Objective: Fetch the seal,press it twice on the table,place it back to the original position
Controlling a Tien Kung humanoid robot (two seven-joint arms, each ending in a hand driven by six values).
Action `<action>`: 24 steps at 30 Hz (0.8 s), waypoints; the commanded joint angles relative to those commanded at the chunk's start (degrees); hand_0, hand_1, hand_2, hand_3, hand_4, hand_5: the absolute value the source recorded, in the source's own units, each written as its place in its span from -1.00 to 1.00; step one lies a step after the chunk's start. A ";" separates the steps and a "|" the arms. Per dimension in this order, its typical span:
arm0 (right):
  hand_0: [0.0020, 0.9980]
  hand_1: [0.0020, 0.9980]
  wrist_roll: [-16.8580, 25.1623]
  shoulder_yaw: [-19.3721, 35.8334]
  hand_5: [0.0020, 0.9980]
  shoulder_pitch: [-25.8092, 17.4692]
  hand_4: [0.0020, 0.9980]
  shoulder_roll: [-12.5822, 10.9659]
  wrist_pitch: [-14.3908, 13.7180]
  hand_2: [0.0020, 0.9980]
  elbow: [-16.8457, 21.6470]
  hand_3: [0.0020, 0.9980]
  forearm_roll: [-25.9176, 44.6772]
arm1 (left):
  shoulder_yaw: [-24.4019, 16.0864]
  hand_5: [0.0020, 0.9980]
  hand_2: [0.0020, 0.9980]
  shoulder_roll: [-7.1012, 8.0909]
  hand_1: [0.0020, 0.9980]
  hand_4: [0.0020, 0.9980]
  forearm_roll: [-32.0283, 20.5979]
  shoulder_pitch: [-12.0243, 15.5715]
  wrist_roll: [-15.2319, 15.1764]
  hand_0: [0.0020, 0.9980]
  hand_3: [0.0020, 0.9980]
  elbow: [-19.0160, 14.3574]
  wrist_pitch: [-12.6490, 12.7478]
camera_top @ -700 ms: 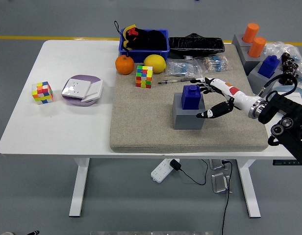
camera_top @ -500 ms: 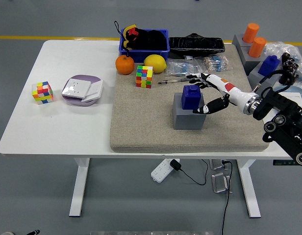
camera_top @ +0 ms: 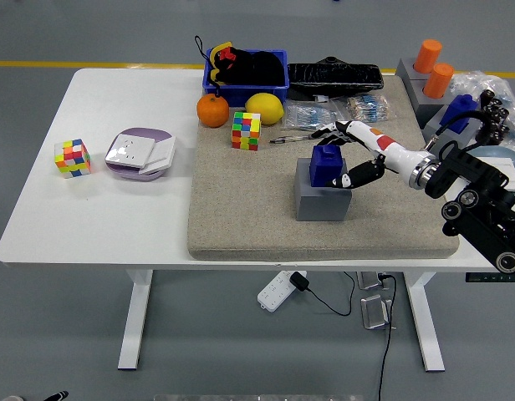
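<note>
The seal point(camera_top: 327, 164) is a blue block with a knob on top, standing upright in a grey square holder point(camera_top: 322, 196) on the beige mat point(camera_top: 241, 217). My right hand point(camera_top: 341, 154) reaches in from the right and brackets the seal. Its fingers point(camera_top: 327, 131) spread over the seal's far side and the thumb point(camera_top: 358, 174) sits at the near right corner. The hand is open around the seal and does not clamp it. My left arm is out of sight.
A colour cube point(camera_top: 246, 131), an orange point(camera_top: 212, 110), a lemon point(camera_top: 263, 108) and packets point(camera_top: 312, 116) lie behind the seal. A blue bin point(camera_top: 245, 71) and black pouch point(camera_top: 334, 77) stand further back. More seals point(camera_top: 437, 79) sit at right. Another cube point(camera_top: 72, 158) and a purple-white box point(camera_top: 139, 154) rest at left.
My right hand has stayed almost in place at the blue seal, with the thumb closing in toward its near corner.
</note>
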 joint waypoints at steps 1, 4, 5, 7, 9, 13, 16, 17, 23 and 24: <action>0.53 0.37 0.03 -0.20 -1.00 0.08 0.86 -0.03 0.00 0.34 -0.21 0.50 0.10 | 0.04 -0.15 0.57 0.00 0.62 0.45 -0.04 -0.02 0.00 0.63 0.64 0.00 -0.01; 0.53 0.37 0.09 -0.79 -1.00 0.33 0.86 -0.02 -0.04 0.34 -0.86 0.50 0.29 | 0.03 -0.15 0.57 -0.02 0.62 0.45 0.00 -0.04 -0.01 0.63 0.64 -0.01 -0.02; 0.53 0.37 0.12 -0.98 -1.00 0.43 0.86 0.00 -0.07 0.36 -1.11 0.50 0.35 | 0.02 -0.15 0.57 -0.02 0.62 0.45 0.03 -0.06 -0.02 0.64 0.64 -0.02 -0.02; 0.53 0.37 0.22 -1.31 -1.00 0.64 0.86 0.10 -0.13 0.36 -1.67 0.50 0.61 | 0.02 -0.15 0.57 -0.03 0.62 0.45 0.10 -0.12 -0.03 0.64 0.64 -0.05 -0.02; 0.53 0.37 0.30 -1.62 -1.00 0.83 0.86 0.19 -0.16 0.36 -2.12 0.50 0.80 | 0.04 -0.15 0.57 -0.05 0.62 0.45 0.13 -0.16 -0.04 0.64 0.64 -0.07 -0.02; 0.50 0.37 0.53 -2.03 -1.00 0.91 0.81 0.43 -0.41 0.36 -2.73 0.50 1.42 | 0.15 -0.15 0.57 -0.08 0.62 0.45 0.11 -0.12 -0.04 0.64 0.64 -0.06 -0.04; 0.50 0.37 0.79 -2.32 -1.00 0.97 0.81 0.45 -0.76 0.36 -2.92 0.50 1.95 | 0.19 -0.15 0.57 -0.11 0.62 0.45 0.03 -0.14 -0.03 0.64 0.64 -0.04 -0.06; 0.40 0.30 0.86 -2.38 -1.00 0.97 0.74 0.44 -0.85 0.33 -2.93 0.48 2.09 | 0.22 -0.15 0.57 -0.10 0.62 0.45 0.01 -0.13 -0.03 0.64 0.64 -0.05 -0.08; 0.21 0.11 1.23 -2.71 -1.00 1.02 0.64 0.33 -1.42 0.14 -3.07 0.35 2.69 | 0.36 -0.15 0.57 -0.12 0.62 0.45 -0.09 -0.19 -0.04 0.63 0.64 -0.02 -0.13; 0.21 0.11 1.25 -2.76 -1.00 1.02 0.64 0.33 -1.47 0.14 -3.08 0.35 2.71 | 0.36 -0.15 0.57 -0.12 0.62 0.45 -0.08 -0.19 -0.04 0.63 0.64 -0.03 -0.14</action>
